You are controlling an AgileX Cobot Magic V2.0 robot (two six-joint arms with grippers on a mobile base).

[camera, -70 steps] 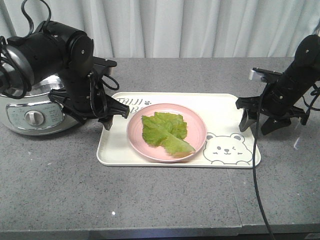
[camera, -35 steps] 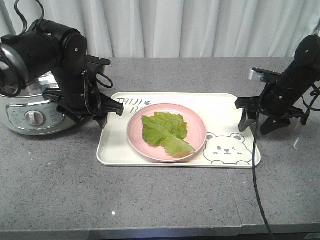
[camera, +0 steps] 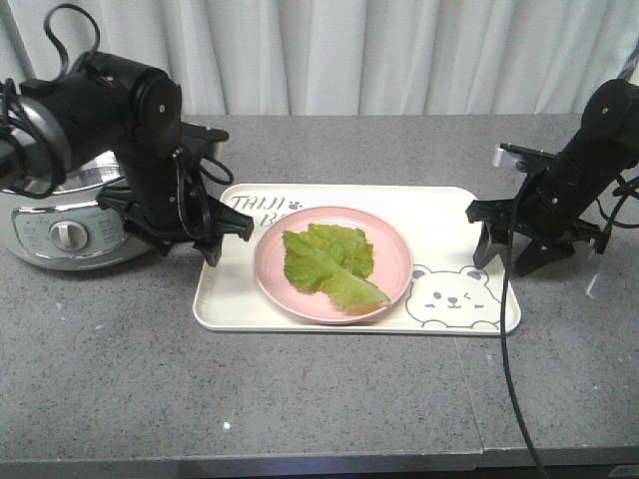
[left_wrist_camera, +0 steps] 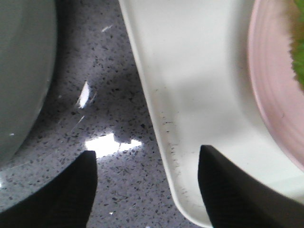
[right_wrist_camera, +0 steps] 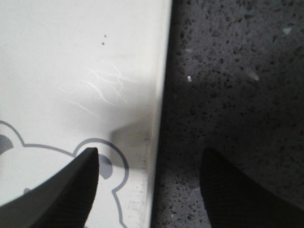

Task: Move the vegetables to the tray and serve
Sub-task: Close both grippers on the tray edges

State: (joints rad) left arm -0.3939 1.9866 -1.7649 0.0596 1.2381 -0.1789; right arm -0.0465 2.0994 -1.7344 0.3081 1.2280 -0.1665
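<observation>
The vegetables, one crinkly green lettuce leaf (camera: pixel 332 263), lie on a round pink plate (camera: pixel 272 284) that stands in the cream tray (camera: pixel 449 215). My left gripper (camera: pixel 230 239) is open and straddles the tray's left rim near its front corner. In the left wrist view the left gripper (left_wrist_camera: pixel 147 152) has one finger over the counter and one over the tray (left_wrist_camera: pixel 190 71); the plate (left_wrist_camera: pixel 270 85) and a bit of lettuce (left_wrist_camera: pixel 298 57) show at the right. My right gripper (camera: pixel 504 257) is open astride the tray's right rim. There the right gripper (right_wrist_camera: pixel 149 152) has one finger over the tray (right_wrist_camera: pixel 71 71) and one over the counter.
A silver electric cooker (camera: pixel 60 225) stands at the far left, right behind my left arm. A black cable (camera: pixel 509 379) hangs from the right arm across the grey counter (camera: pixel 329 399) to its front edge. A pale curtain closes off the back.
The left gripper drew slightly left, then came back down and right over the tray's left rim. The right gripper stayed about where it was at the right rim. Tray, plate and leaf stayed put.
</observation>
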